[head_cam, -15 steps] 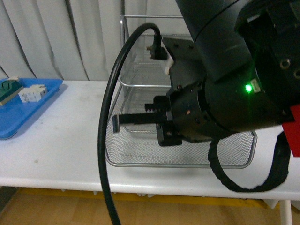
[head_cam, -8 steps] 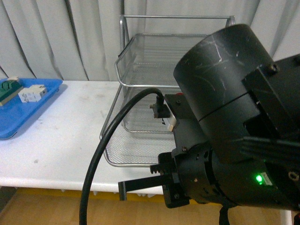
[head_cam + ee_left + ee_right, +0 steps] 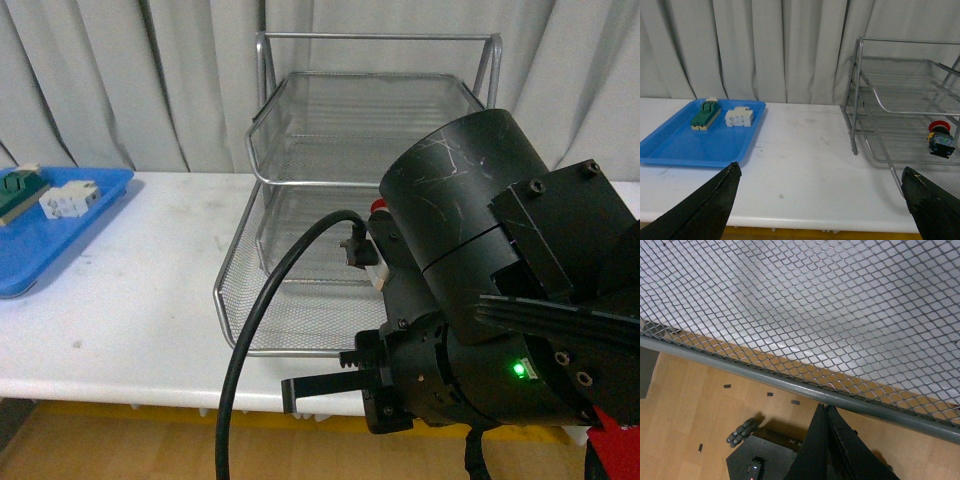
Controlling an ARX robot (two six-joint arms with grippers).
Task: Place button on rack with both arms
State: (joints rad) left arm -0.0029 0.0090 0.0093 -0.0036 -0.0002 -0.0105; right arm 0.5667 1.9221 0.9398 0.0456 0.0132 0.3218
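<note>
My rack [image 3: 900, 107] was silver wire mesh with a diamond pattern, on a white table [image 3: 800, 165]. The button [image 3: 940, 137] in it showed a red cap over a black and bluish body. The tray [image 3: 670, 150] was bright blue, carrying a green-topped beige block [image 3: 705, 114] and a white block [image 3: 739, 117]. My right arm [image 3: 500, 300] was scratched black with a green light lit. Grey-white curtains [image 3: 765, 45] hung behind; the floor [image 3: 685, 405] was tan wood.

The button [image 3: 941, 139] sits in the rack [image 3: 900, 95] at three o'clock; the tray [image 3: 670, 145] lies on the table [image 3: 805, 170] at nine
</note>
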